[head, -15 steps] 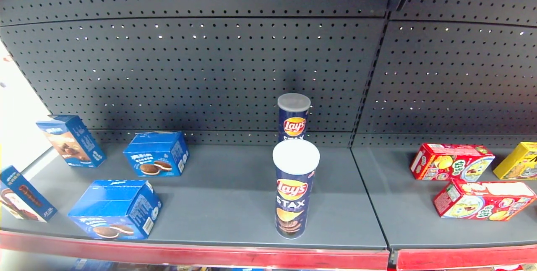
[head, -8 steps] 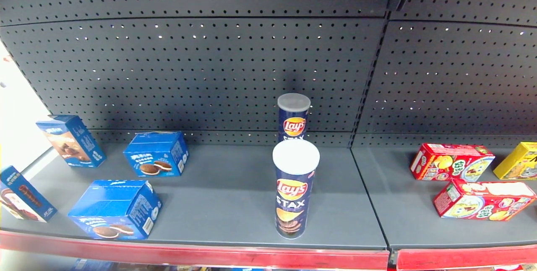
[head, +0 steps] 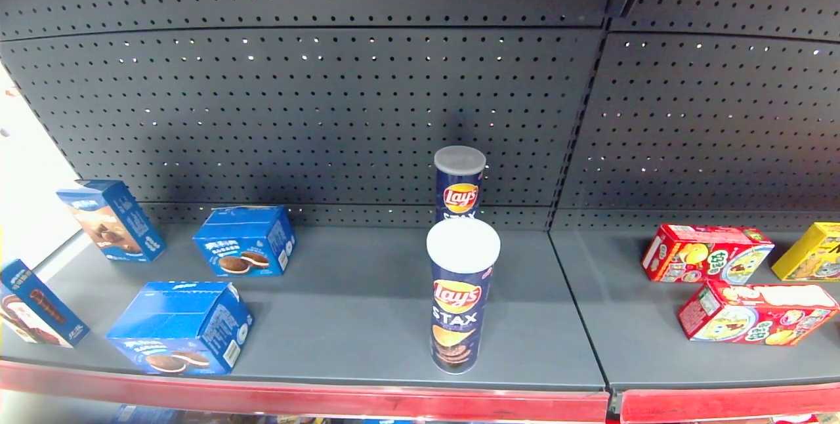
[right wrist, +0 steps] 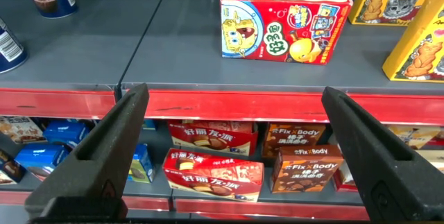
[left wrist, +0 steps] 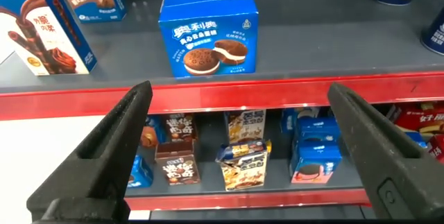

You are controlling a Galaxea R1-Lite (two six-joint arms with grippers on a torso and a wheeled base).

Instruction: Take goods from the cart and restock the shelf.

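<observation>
Two tall dark-blue chip cans stand mid-shelf, the front can [head: 461,296] near the edge and the back can [head: 459,183] by the rear panel. Blue cookie boxes [head: 180,327] lie on the left, red snack boxes [head: 755,312] on the right. My left gripper [left wrist: 241,92] is open and empty, held in front of the shelf's red edge [left wrist: 277,96], below a blue cookie box [left wrist: 208,33]. My right gripper [right wrist: 236,93] is also open and empty, facing the red edge [right wrist: 243,105] below a red snack box [right wrist: 284,23].
A yellow box [head: 810,251] sits at the far right of the shelf, with yellow boxes [right wrist: 409,16] beside the red one. A lower shelf [left wrist: 243,158] holds several packs. Bare shelf floor [head: 354,293] lies between the cookie boxes and the cans.
</observation>
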